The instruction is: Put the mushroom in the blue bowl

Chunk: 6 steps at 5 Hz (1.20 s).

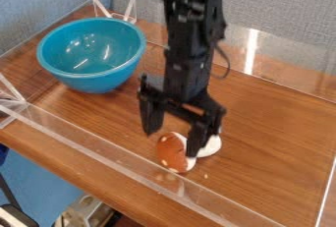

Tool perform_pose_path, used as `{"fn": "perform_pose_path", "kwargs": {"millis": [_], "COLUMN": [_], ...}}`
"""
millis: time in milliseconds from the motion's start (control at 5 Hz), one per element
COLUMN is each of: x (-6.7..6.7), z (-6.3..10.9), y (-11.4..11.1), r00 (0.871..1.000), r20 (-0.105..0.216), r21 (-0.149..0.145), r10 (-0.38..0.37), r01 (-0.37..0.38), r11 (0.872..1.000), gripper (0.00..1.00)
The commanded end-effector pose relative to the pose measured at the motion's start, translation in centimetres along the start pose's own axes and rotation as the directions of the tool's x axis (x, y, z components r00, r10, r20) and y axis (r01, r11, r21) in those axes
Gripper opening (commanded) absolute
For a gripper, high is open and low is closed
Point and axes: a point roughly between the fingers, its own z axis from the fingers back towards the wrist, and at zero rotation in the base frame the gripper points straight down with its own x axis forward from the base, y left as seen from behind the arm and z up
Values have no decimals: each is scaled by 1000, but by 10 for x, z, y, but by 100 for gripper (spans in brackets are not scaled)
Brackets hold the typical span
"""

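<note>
The mushroom (175, 152) lies on its side on the wooden table near the front clear wall, orange-brown cap toward me and white stem (207, 145) pointing right. My black gripper (178, 133) points straight down and stands open just above it, one finger left of the cap and the other by the stem. I cannot tell whether the fingers touch it. The blue bowl (89, 54) sits upright and empty at the back left, well apart from the gripper.
Low clear plastic walls (92, 142) fence the wooden table (269, 123) on all sides. White brackets sit at the left corner (11, 101) and behind the bowl (116, 15). A grey backdrop rises behind.
</note>
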Motion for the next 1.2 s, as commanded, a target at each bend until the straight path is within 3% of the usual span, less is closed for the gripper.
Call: {"fn": "perform_pose_path", "kwargs": {"millis": [0,400,600,1000], "x": [1,4,4,3], "z": [-4,-24,-25,-24], "y": [-1,-1,-2,-6], "r00": [998,997,996,995], "r20": [59,70,82,101], "r21": [2,8,7,-6], "r10": [-19,-31,-32,-27], "r01": [19,30,31,27], "r11": [1000,1000,999,1000], "gripper": [100,100,0,0]}}
